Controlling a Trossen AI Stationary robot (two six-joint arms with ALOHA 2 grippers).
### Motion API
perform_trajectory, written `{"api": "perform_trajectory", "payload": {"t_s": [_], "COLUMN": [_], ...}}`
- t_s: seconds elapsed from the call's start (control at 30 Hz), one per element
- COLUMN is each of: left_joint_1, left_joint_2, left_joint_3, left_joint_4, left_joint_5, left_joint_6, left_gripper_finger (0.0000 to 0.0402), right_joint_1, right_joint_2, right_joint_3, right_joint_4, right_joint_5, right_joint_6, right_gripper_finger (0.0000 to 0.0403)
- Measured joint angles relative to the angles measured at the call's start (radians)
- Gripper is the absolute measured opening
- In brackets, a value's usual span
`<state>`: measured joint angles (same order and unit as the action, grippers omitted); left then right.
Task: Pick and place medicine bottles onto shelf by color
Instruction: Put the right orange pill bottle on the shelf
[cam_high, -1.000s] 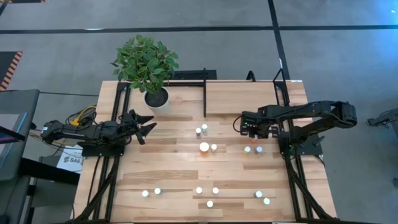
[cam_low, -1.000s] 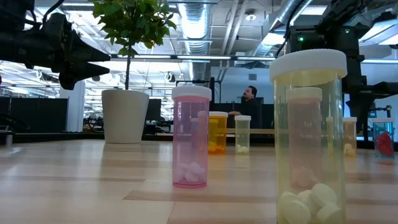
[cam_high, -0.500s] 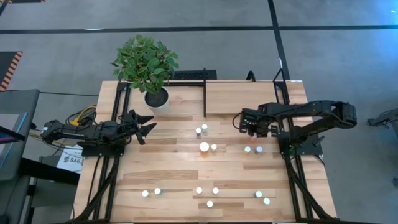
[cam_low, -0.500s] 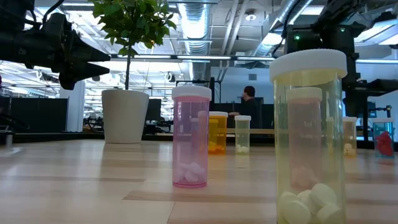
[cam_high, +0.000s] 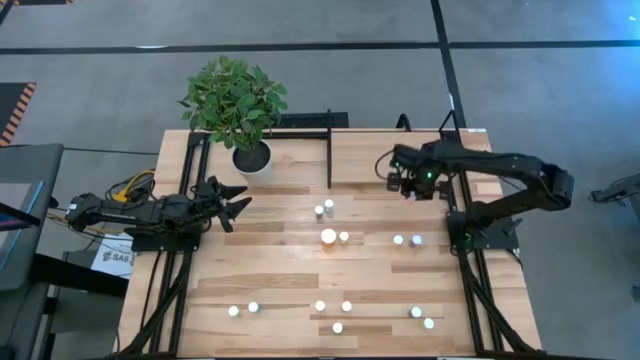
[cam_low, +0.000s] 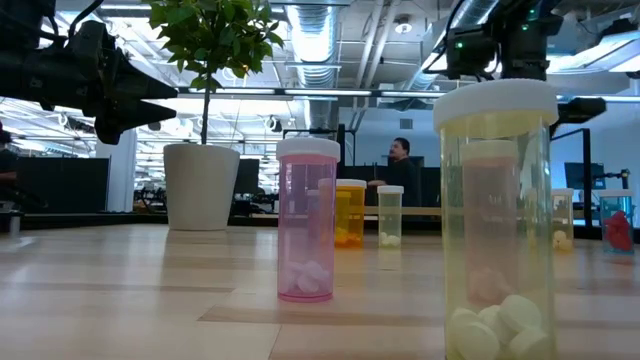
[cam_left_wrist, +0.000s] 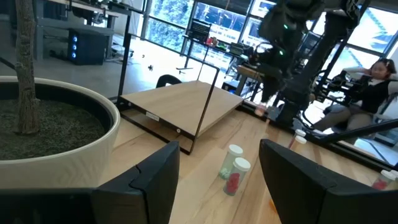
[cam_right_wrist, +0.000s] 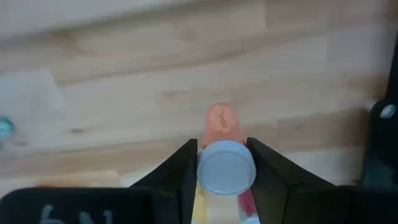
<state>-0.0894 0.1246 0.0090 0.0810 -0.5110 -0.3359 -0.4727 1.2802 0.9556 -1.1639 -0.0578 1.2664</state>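
Right pincer clamped around bottle

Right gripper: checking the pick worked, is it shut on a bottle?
Yes. The right gripper is shut on a white-capped bottle, its cap clamped between both fingers.

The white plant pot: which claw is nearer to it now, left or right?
Left. The left claw hovers open just beside the white plant pot. The right claw, shut on a bottle, is far across the table.
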Motion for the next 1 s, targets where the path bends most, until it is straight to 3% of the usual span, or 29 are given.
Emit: {"api": "perform_trajectory", "payload": {"t_s": [0.1, 0.23, 0.47, 0.67, 1.0], "left_joint_1": [0.0, 0.0, 0.0, 0.0, 0.0], "left_joint_2": [0.0, 0.0, 0.0, 0.0, 0.0], "left_joint_3": [0.0, 0.0, 0.0, 0.0, 0.0], "left_joint_4": [0.0, 0.0, 0.0, 0.0, 0.0], "left_joint_5": [0.0, 0.0, 0.0, 0.0, 0.0], "left_joint_6": [0.0, 0.0, 0.0, 0.0, 0.0], "left_gripper_finger": [0.0208, 0.0208, 0.0208, 0.0208, 0.0208], "right_joint_1": [-0.075, -0.166, -0.284, -0.342, -0.447], "right_joint_2": [0.0, 0.0, 0.001, 0.023, 0.223], "right_joint_3": [0.029, 0.045, 0.045, 0.045, 0.123], "right_joint_4": [-0.014, -0.002, 0.037, 0.103, 0.187], "right_joint_5": [0.021, 0.055, 0.062, 0.136, 0.147], "right_joint_6": [-0.065, -0.026, 0.317, 0.565, 0.535], "right_gripper_finger": [0.0145, 0.0146, 0.0148, 0.0147, 0.0148]}}
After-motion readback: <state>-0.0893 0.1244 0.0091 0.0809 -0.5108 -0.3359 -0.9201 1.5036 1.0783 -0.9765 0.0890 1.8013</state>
